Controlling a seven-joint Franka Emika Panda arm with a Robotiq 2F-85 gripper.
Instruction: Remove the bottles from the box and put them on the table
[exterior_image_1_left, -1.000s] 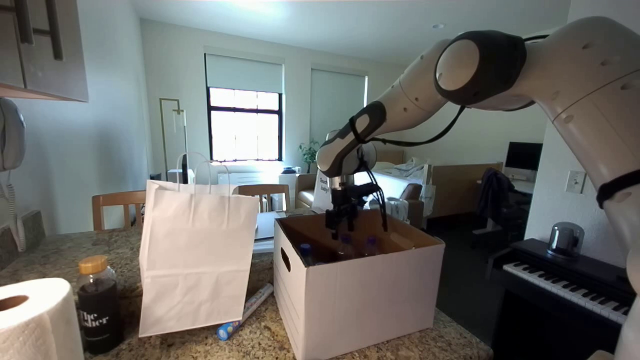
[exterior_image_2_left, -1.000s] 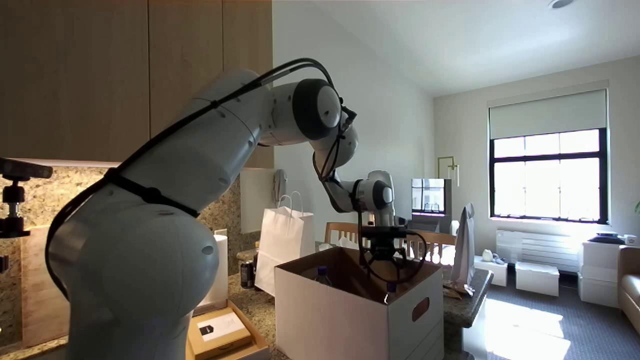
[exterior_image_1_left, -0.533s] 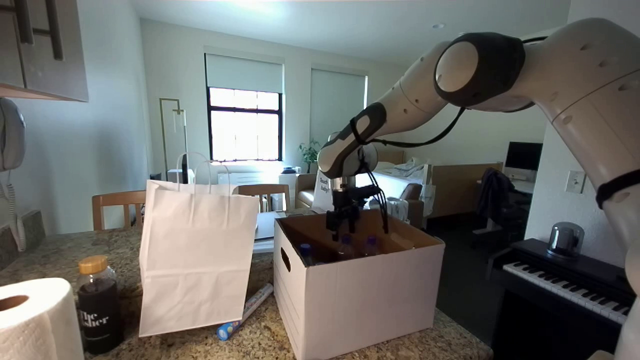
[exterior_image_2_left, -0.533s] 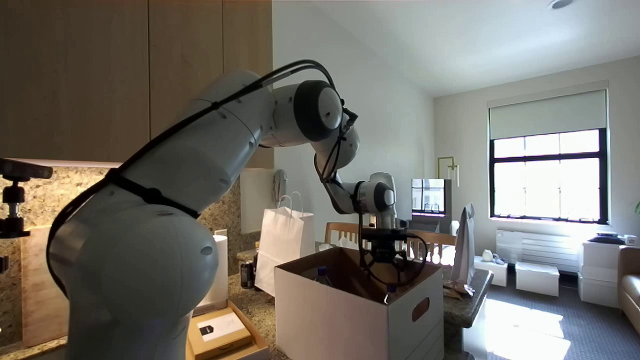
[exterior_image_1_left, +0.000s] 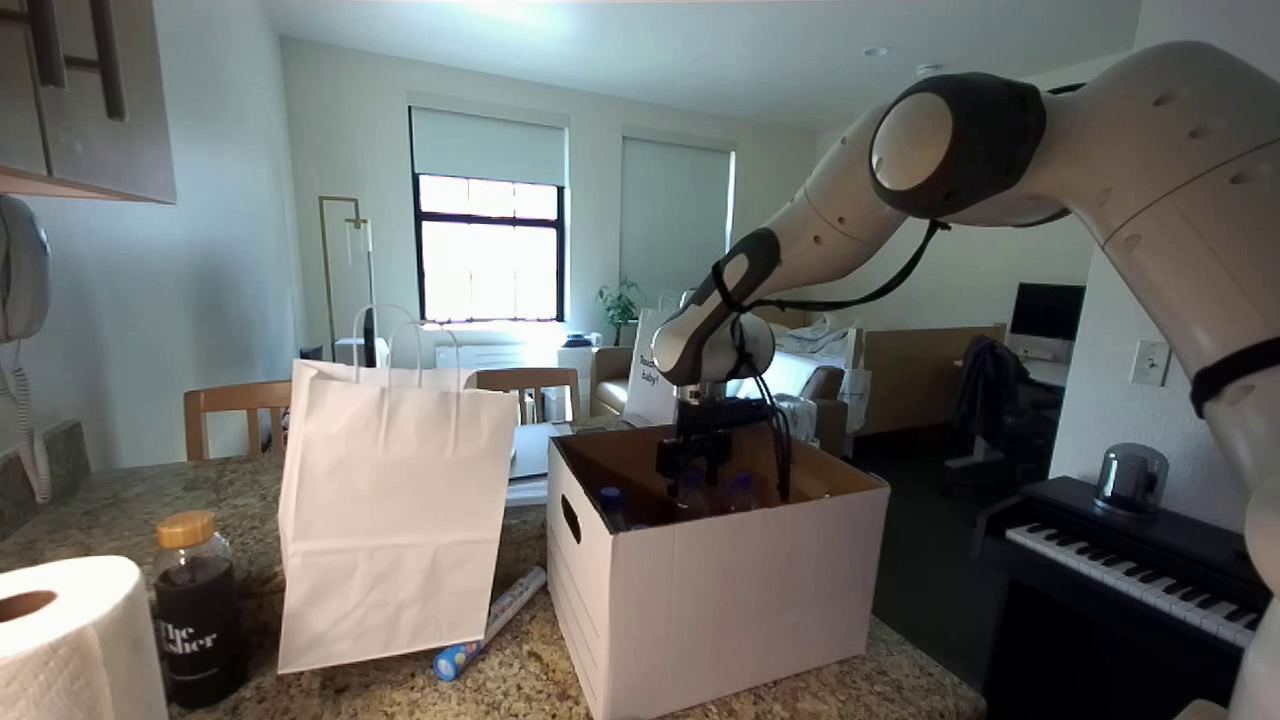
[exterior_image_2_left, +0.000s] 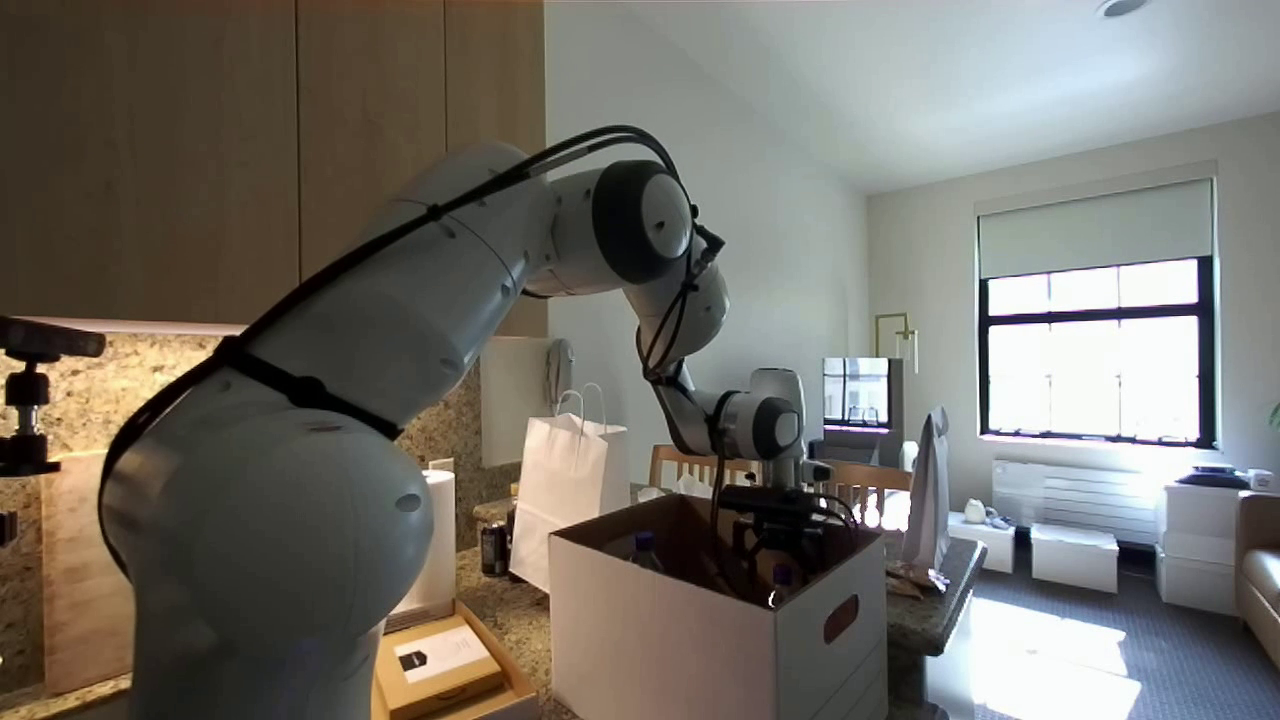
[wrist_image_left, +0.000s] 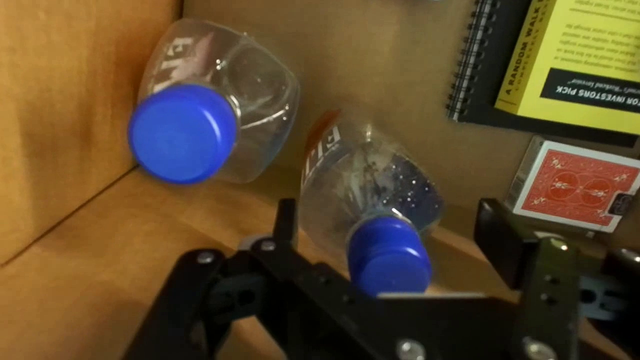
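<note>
Worktop (exterior_image_1_left: 520, 670) of speckled grey-brown stone look spreads before you in a daylit room, where a black-framed window (exterior_image_1_left: 490, 250) shines beneath a pale shade (exterior_image_1_left: 490, 143), wooden chairs (exterior_image_1_left: 527, 378) stand at the far side and a black piano keyboard (exterior_image_1_left: 1130, 575) stands apart. Wood-grain cabinets (exterior_image_2_left: 200, 160) hang behind your pale, rounded arm (exterior_image_2_left: 420, 320) in an exterior view. On the worktop rests the box (exterior_image_1_left: 720, 610), a large carton of smooth white cardboard, brown within, its top open and an oval handhold cut through one end. All three bottles (exterior_image_1_left: 740, 484) in sight are inside it. Your jaws, black and hard-edged, reach below the rim and stand wide apart, with one clear plastic bottle (wrist_image_left: 367, 190) between them, blue-capped and marked with a reddish patch; you cannot tell whether they touch it. A second bottle (wrist_image_left: 215, 100), glossy and round-shouldered, sits by a corner, while the third bottle (exterior_image_1_left: 612, 505) shows its blue cap past the rim. On the brown floor you also see a spiral-bound notebook (wrist_image_left: 480, 100) with a yellow book (wrist_image_left: 580, 70) over it, and a red card pack (wrist_image_left: 580, 185). Outside, a creased white paper bag (exterior_image_1_left: 395, 525) with looped handles stands beside the box, a printed tube (exterior_image_1_left: 490, 625) lies just beside both, and a dark glass jar (exterior_image_1_left: 198, 620) stands near a paper towel roll (exterior_image_1_left: 75, 650).
</note>
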